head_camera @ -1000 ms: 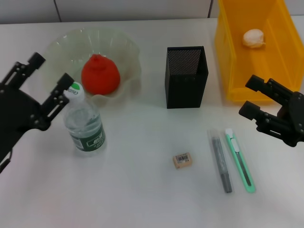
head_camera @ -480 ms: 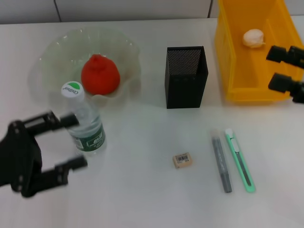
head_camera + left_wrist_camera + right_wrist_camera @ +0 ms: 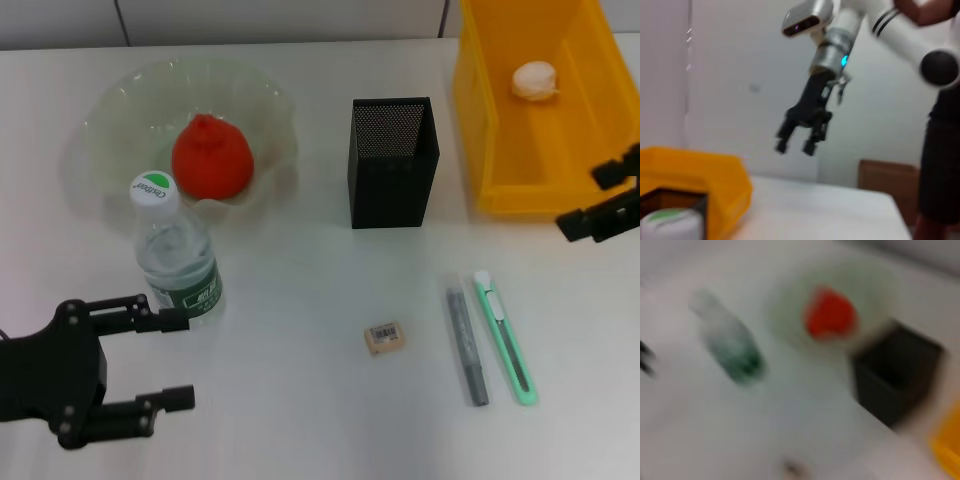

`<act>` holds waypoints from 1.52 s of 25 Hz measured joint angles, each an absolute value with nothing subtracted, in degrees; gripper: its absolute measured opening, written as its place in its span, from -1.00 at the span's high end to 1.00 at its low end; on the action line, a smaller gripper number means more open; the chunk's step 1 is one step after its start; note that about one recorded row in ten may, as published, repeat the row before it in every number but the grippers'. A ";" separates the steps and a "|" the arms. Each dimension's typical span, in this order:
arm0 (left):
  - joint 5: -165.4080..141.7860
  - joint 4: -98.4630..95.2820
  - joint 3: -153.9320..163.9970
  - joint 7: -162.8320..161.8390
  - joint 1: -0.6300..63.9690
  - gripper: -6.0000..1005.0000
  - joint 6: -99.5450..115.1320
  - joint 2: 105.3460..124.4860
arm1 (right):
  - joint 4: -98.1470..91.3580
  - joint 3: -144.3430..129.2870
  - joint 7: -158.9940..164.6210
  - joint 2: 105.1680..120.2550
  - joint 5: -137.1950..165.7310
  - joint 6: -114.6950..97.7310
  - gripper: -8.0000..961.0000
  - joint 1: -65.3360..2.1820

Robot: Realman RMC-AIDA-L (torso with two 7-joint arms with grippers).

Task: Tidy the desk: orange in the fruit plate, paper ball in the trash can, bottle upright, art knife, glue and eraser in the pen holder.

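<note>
Head view shows what is left to do: the small beige eraser with a barcode label [image 3: 384, 337], the grey glue stick [image 3: 467, 347] and the mint-green art knife [image 3: 506, 338] all lie flat on the white desk [image 3: 300, 400], in front of the black mesh pen holder [image 3: 391, 163]. The glue and knife lie side by side, just apart, their long axes running away from the robot and tilted slightly. They sit towards the right, so the right gripper [image 3: 598, 197], at the front corner of the yellow trash bin [image 3: 480, 150], looks the nearer arm for them; its fingers are spread and hold nothing. The left gripper [image 3: 165, 358] is well above the desk near the upright clear water bottle with green label [image 3: 175, 255], fingers wide apart and empty. I'd judge a grasp across the knife's narrow width the likely need. The orange [image 3: 211, 155] rests in the clear glass fruit plate [image 3: 110, 110], and the crumpled paper ball [image 3: 533, 80] lies in the bin.
</note>
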State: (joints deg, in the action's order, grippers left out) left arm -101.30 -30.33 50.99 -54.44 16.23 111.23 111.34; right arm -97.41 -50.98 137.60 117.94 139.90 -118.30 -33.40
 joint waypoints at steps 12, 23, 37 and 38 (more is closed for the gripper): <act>-105.85 -29.87 46.81 -56.09 17.31 -0.36 106.90 111.76 | -89.19 -81.57 156.76 119.76 159.52 -107.25 -0.75 -36.30; -107.48 -29.75 46.49 -56.21 17.05 -0.36 105.61 112.42 | -78.43 -93.62 161.61 119.82 158.97 -93.27 -0.53 -36.52; -108.03 -29.80 46.49 -56.14 17.04 -0.36 105.37 112.70 | -73.89 -97.40 162.68 119.89 155.81 -88.09 -0.01 -36.48; -108.03 -29.80 46.49 -56.10 17.01 -0.36 105.37 112.70 | -73.55 -97.41 162.64 119.88 155.81 -87.83 0.02 -36.49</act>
State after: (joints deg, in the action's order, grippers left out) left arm -108.03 -29.80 46.49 -56.10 17.01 105.37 112.70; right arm -73.55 -97.41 162.64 119.88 155.81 -87.83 -36.49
